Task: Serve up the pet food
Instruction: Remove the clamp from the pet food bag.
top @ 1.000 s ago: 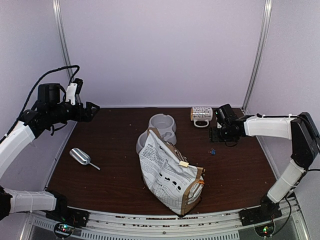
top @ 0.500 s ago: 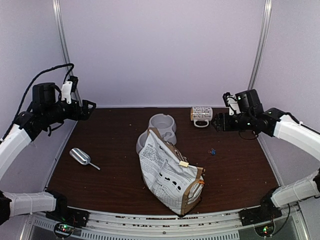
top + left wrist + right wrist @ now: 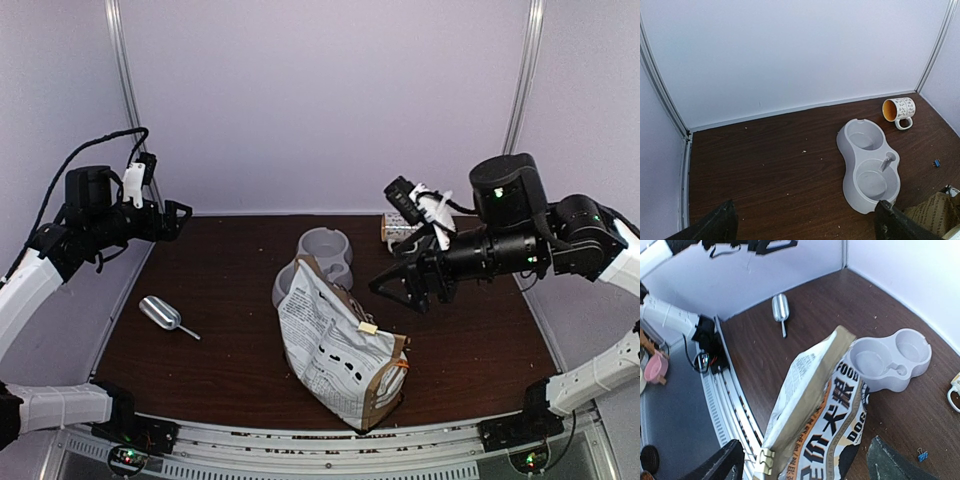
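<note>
No kibble shows; the pet food is hidden. The tan, white and black "DOG" bag (image 3: 335,355) stands at the centre front, its top folded and held by a pale clip (image 3: 368,327). In the right wrist view the bag (image 3: 815,405) and its clip (image 3: 764,460) sit just below the jaws. The grey double bowl (image 3: 315,262) lies behind the bag, both wells empty (image 3: 870,165) (image 3: 890,360). My right gripper (image 3: 400,288) is open and hovers above and to the right of the bag's top. My left gripper (image 3: 180,218) is open and empty, high at the far left.
A metal scoop (image 3: 160,313) lies on the table at the left and shows in the right wrist view (image 3: 780,307). A printed mug (image 3: 402,230) lies on its side at the back right. A small blue binder clip (image 3: 922,455) lies to the right of the bag. Crumbs dot the wood.
My right arm has swung from beside the mug at the back right to the centre, above the bag's top. My left arm has drawn back slightly to the left.
</note>
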Robot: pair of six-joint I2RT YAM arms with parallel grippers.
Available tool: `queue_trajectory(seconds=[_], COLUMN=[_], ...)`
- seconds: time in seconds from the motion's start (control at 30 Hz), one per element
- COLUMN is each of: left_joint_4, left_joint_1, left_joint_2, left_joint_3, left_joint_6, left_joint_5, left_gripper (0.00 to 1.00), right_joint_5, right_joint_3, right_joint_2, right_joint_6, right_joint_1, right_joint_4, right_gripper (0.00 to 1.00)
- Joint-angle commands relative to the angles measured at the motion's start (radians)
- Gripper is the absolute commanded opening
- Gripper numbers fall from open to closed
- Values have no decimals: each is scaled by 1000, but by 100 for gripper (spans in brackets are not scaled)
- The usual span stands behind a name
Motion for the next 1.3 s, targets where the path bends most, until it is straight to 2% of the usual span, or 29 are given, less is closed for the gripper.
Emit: queue_trajectory(seconds=[0.0,0.43,0.73,1.0,1.27], left_joint_4=[39,39,39,39,39], left_joint_1=[1,2,2,1,2], left_joint_2=[-10,-16,-22,-25,-27], left_joint_3=[-8,-5,-4,-4,-5], left_joint_6=[12,9,9,10,10], left_joint_5=[5,21,22,22,20], left_gripper=[98,98,98,98,98], right_joint_5=[83,250,290,302,315], right_joint_3=[106,262,293,299,303], right_joint_2=[92,267,301,323,331], right_joint_6=[-53,-66,-64,-62,-61], right_joint_1=[101,255,277,285,286], right_joint_4=[-176,-333,-354,-367,-368], right_gripper=[86,78,65,59,40])
